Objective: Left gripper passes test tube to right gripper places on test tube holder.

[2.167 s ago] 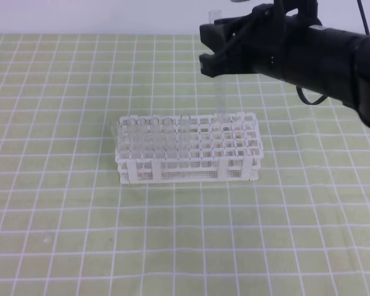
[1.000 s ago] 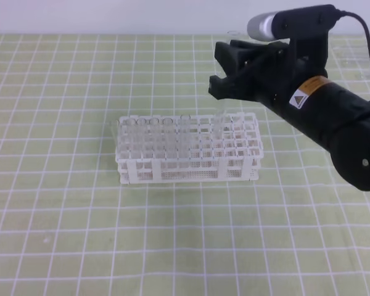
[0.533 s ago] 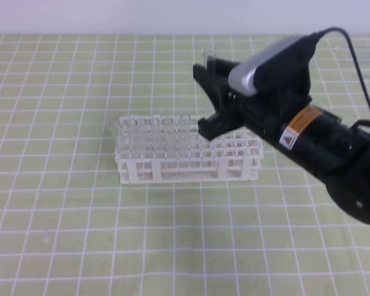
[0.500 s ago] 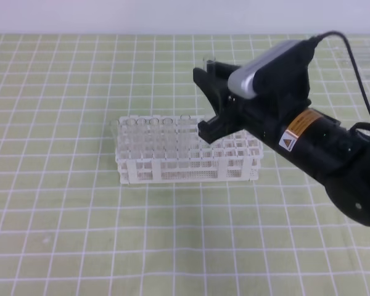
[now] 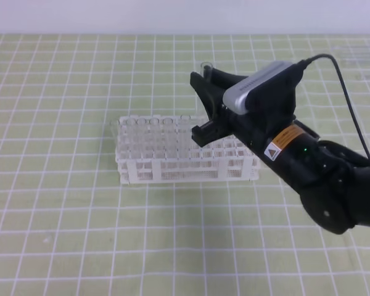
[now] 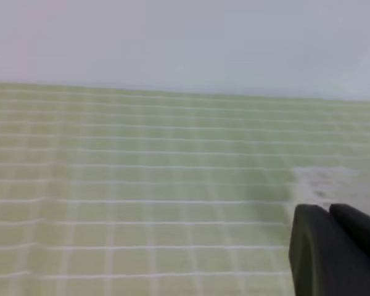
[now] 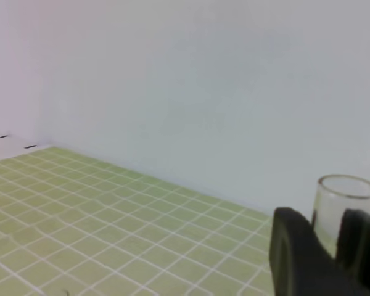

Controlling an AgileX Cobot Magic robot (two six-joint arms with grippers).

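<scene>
The test tube holder (image 5: 185, 148) stands on the green checked mat (image 5: 61, 216), and it serves here as the landmark. In its left half several clear tubes (image 5: 149, 137) stand upright in the holes. Over the right half of the holder hangs the right gripper (image 5: 205, 98), reaching in from the right on its black arm (image 5: 320, 172), which carries a silver-grey module (image 5: 259, 86) and an orange label (image 5: 282, 140). Its two black fingers (image 5: 200, 86) are drawn narrow around the test tube (image 5: 205, 65): the tube's round open rim pokes out just above the fingertips, behind the holder's back edge, while the rest of its length is hidden by the claw. In the right wrist view the same tube (image 7: 344, 203) sits between the two dark fingers (image 7: 293, 253), touching them. The left gripper (image 6: 333, 246) shows only in its own wrist view, as dark fingers close together over the mat; whether they meet cannot be told.
</scene>
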